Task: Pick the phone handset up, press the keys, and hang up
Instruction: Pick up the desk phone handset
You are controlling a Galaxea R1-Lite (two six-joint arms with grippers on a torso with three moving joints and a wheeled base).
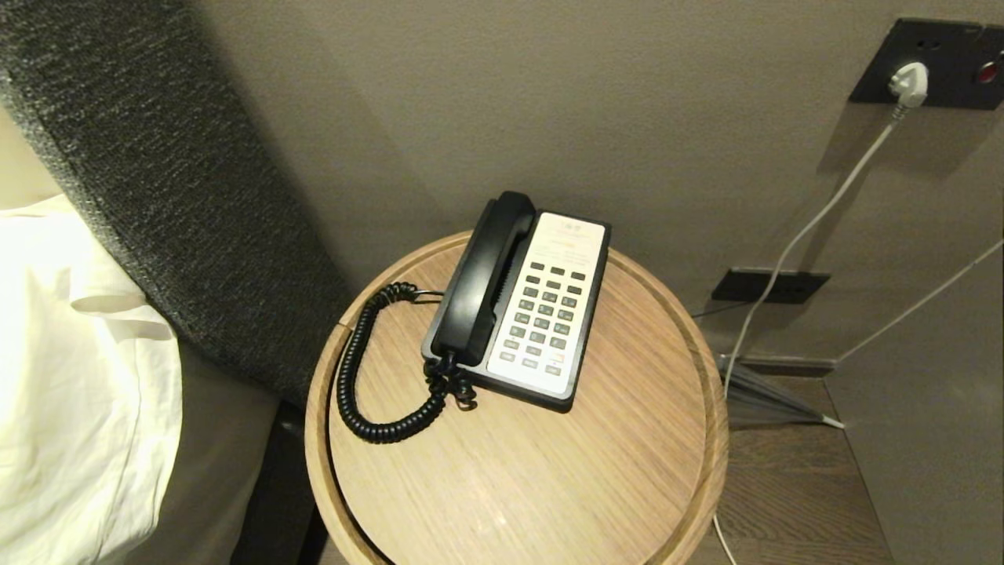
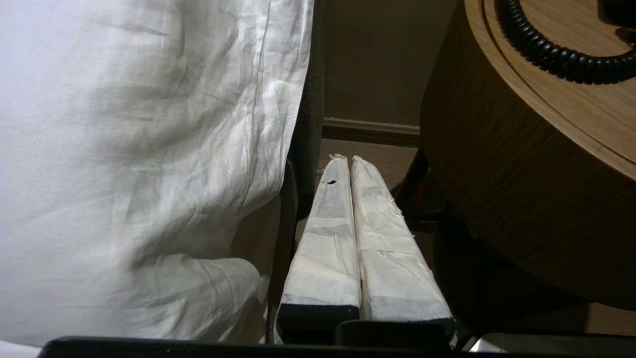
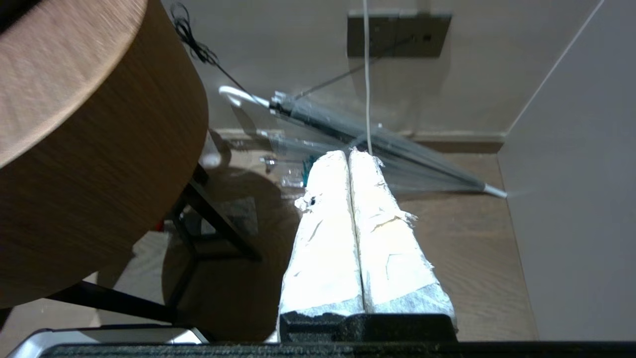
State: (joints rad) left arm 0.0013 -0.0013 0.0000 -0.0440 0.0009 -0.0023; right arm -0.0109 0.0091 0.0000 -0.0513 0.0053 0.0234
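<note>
The glossy black phone handset (image 1: pixel 485 276) rests in its cradle on the left side of the phone base (image 1: pixel 549 310), whose light keypad (image 1: pixel 543 318) faces up. A black coiled cord (image 1: pixel 357 377) loops from the handset over the round wooden table (image 1: pixel 549 471). Neither arm shows in the head view. My left gripper (image 2: pixel 348 160) hangs shut and empty at about table-top height off the table's left edge, beside the bed. At about the same height off the table's right side, above the floor, my right gripper (image 3: pixel 348 155) is also shut with nothing in it.
White bedding (image 1: pixel 70 377) and a dark textured headboard (image 1: pixel 172 196) stand to the left of the table. A folded clear umbrella (image 3: pixel 377 144) lies on the wooden floor at the right. A white plug (image 1: pixel 908 82) and cable hang from a wall socket.
</note>
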